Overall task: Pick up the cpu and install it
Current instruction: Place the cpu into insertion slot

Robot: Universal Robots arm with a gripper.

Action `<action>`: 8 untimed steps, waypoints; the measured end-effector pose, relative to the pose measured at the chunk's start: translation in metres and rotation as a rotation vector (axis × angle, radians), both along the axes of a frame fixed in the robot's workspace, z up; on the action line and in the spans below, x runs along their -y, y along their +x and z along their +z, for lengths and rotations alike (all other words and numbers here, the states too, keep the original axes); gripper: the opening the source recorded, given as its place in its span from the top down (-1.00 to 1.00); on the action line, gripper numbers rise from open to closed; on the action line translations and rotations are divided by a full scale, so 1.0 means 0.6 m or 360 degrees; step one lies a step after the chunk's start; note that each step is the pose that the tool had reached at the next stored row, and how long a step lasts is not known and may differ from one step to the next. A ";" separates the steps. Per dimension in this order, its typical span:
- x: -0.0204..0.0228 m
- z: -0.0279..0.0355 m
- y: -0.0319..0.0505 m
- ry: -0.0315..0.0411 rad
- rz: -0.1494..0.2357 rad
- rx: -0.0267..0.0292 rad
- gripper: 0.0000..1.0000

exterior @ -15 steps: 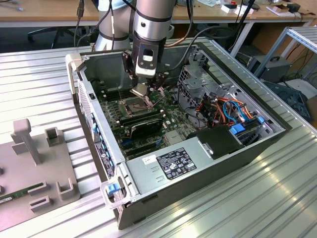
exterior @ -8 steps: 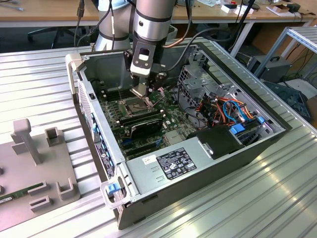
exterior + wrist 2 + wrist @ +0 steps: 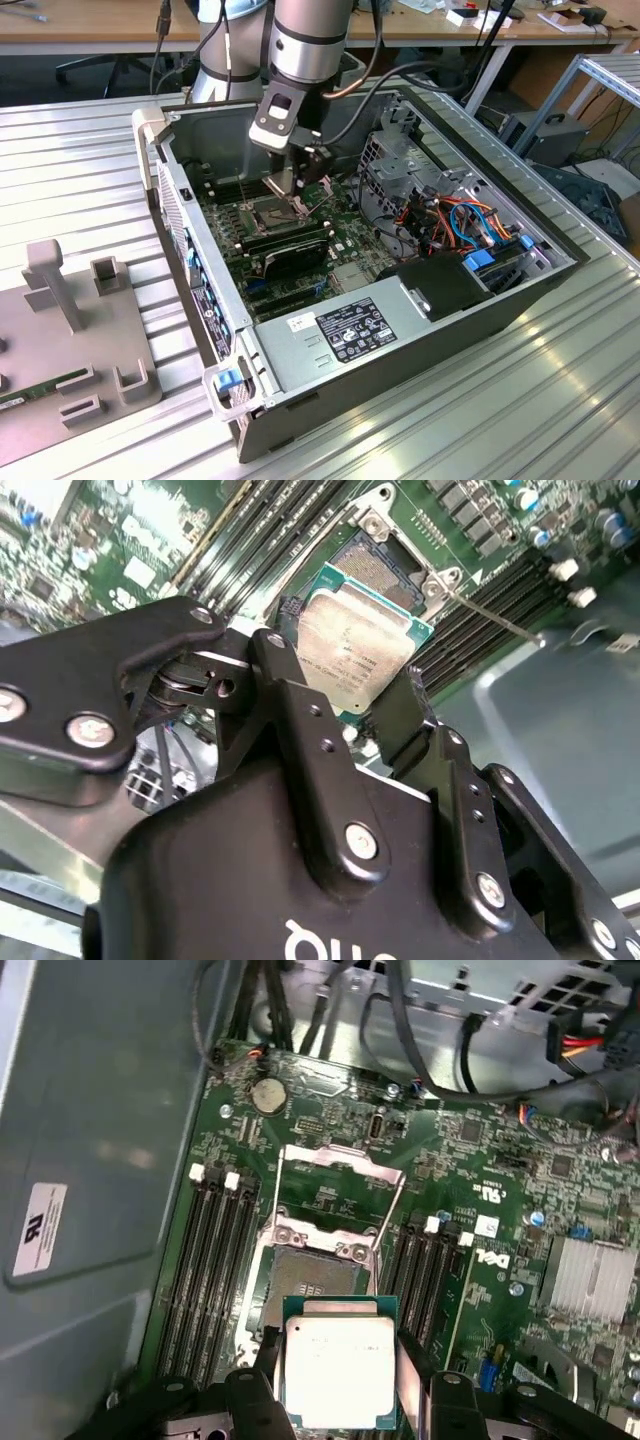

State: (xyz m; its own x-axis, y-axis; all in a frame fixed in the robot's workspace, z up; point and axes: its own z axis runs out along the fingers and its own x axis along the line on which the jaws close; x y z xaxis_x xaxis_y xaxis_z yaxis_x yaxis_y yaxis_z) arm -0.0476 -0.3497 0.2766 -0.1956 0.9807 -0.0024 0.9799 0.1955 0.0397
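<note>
Second wrist view: a small square silver-grey cpu [image 3: 365,645] is clamped in the black gripper [image 3: 345,680] near the open metal-framed socket [image 3: 378,565]; placing is judged underway, calling for square alignment.

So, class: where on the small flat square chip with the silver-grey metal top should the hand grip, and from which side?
Pinch two opposite thin edges of the silver-topped square chip, coming from above its metal top: it is thin and flat, so only the edges give purchase. The black hand holds it so, over the open square socket.
</note>
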 end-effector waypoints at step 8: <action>0.0000 -0.001 0.000 0.0000 -0.0251 0.00000 -0.09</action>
